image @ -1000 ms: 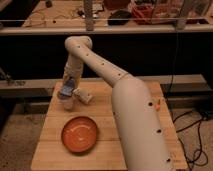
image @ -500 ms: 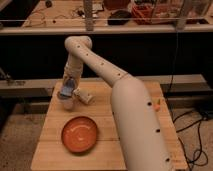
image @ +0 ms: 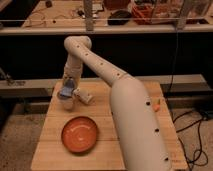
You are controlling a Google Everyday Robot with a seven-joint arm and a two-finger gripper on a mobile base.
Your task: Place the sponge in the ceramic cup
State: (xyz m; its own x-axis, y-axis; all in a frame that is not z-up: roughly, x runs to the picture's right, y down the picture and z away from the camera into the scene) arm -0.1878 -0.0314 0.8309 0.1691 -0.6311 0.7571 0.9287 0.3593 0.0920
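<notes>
Above cup [image: 66, 104], downturned pincer [image: 68, 93] with sponge [image: 66, 90]

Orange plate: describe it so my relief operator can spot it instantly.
On the wooden table, look left of the robot's big white arm, nearer the camera than the gripper hanging over the far-left part. The orange plate lies flat there: round, and far larger than the blue-grey sponge at the gripper.

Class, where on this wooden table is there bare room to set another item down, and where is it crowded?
Bare: the front left corner and left edge of the table, beside the orange plate; also the strip between the plate and the arm. Crowded: back left, where the gripper hangs close by the sponge and the ceramic cup.
</notes>
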